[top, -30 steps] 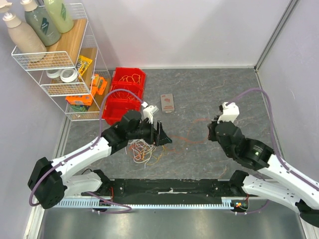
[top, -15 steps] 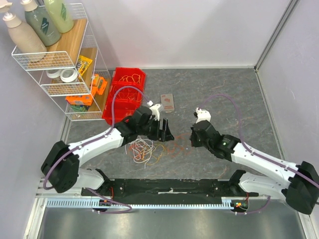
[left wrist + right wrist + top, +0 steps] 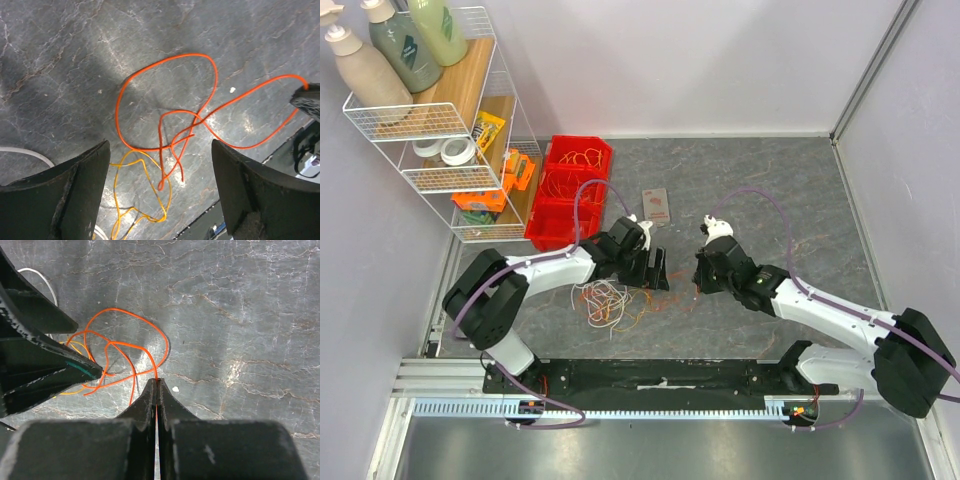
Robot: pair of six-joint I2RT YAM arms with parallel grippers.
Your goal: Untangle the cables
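One orange cable (image 3: pixel 200 118) is lying looped on the table (image 3: pixel 770 190): right gripper (image 3: pixel 156 382) is pinching it tight, left gripper (image 3: pixel 160 150) is hovering spread above the crossing; pulling slowly is looking wisest.

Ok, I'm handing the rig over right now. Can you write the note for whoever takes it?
Left gripper: open, holding nothing, poised over the loops of the orange cable.
Right gripper: shut on a loop of that orange cable.
Cables: the orange cable lies on the table between the grippers, looped over itself. The bundle of white, orange and yellow wires sits by the left arm. The red bins at back left hold some coils.
Done: one cable gripped, mostly clear of the bundle.
Left: straighten its loops and separate the bundle.
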